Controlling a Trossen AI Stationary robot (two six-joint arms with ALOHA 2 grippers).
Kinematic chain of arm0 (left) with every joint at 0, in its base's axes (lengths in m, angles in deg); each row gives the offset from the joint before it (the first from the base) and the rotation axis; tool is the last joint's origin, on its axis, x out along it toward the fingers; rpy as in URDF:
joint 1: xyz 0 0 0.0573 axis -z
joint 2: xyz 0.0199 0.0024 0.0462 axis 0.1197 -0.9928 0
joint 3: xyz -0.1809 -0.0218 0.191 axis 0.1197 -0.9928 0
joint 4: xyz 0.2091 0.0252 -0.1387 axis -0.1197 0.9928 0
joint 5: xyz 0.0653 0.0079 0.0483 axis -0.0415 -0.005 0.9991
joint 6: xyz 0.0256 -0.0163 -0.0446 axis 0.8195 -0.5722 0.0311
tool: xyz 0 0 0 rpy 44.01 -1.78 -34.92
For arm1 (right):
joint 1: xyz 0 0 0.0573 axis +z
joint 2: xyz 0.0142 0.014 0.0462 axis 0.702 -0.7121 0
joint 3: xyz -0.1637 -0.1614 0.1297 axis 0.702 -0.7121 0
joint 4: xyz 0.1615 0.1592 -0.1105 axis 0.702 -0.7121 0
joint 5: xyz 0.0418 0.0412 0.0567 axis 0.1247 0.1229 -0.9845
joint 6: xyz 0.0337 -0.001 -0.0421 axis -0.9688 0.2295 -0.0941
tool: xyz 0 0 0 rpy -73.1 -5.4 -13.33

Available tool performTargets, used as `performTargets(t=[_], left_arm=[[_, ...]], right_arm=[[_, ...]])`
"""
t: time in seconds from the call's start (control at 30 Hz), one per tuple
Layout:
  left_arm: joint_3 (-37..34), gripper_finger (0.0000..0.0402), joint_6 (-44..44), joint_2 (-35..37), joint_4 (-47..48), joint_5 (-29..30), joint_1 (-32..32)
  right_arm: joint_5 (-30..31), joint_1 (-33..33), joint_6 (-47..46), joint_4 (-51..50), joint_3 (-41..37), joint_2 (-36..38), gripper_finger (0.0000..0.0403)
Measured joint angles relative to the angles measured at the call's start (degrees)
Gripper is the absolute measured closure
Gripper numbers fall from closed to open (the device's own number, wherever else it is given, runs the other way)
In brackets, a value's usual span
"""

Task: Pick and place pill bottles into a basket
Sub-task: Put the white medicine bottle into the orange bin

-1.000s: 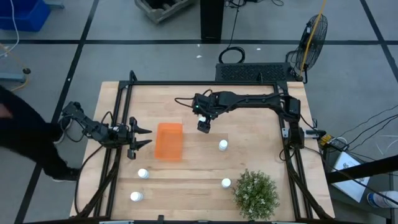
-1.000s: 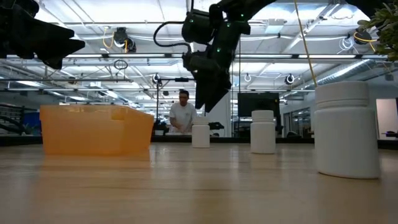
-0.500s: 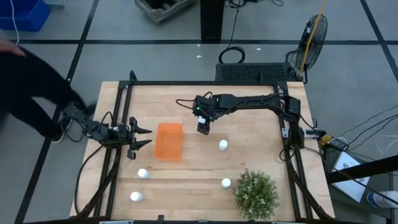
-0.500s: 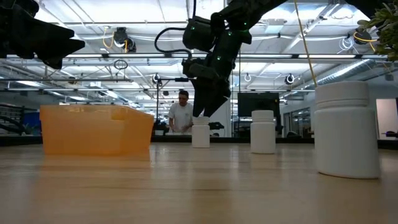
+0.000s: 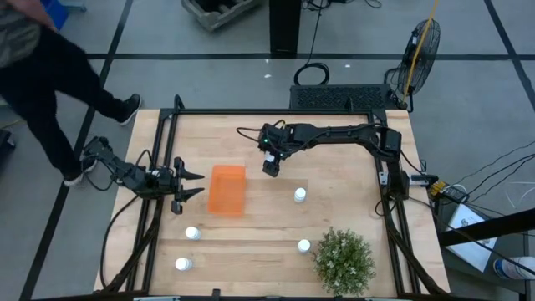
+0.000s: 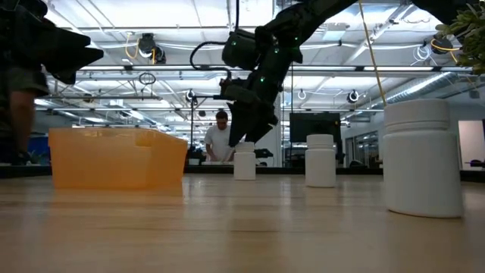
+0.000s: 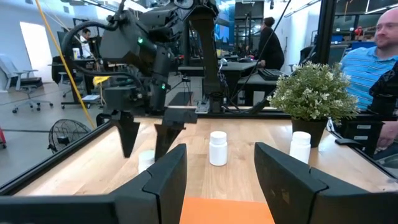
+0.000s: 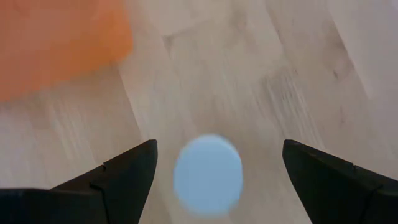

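While the left tool is waiting spread beside the orange basket, the right tool is hanging spread over a pill bottle just right of the basket. Four other bottles are standing scattered on the counter, outside the basket.

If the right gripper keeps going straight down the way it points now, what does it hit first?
Most likely the small white capped pill bottle directly beneath it: the right gripper hangs open, a finger on either side of the cap. The gap left above the bottle is unclear.
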Motion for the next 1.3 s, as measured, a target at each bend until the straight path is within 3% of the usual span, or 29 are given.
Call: performTargets(t=[0.67, 0.8, 0.93, 0.97, 1.3], left_arm=[[0.0, 0.0211, -0.17, -0.01, 0.0, -0.02, 0.0], [0.0, 0.0211, -0.17, -0.01, 0.0, -0.02, 0.0], [0.0, 0.0211, -0.17, -0.01, 0.0, -0.02, 0.02], [0.0, 0.021, -0.17, -0.01, 0.0, -0.02, 0.0], [0.0, 0.021, -0.17, -0.01, 0.0, -0.02, 0.01]], right_arm=[[-1.17, -0.02, 0.57, -1.56, -0.11, -1.65, 0.0072], [-1.19, -0.02, 1.43, -1.46, -0.11, -1.65, 0.0126], [-1.21, -0.02, 2.82, -0.31, -0.11, -1.65, 0.0242], [-1.21, -0.02, 3.27, 0.16, -0.09, -1.65, 0.0256], [-1.27, 1.86, 6.0, 3.37, -0.11, -0.45, 0.0256]])
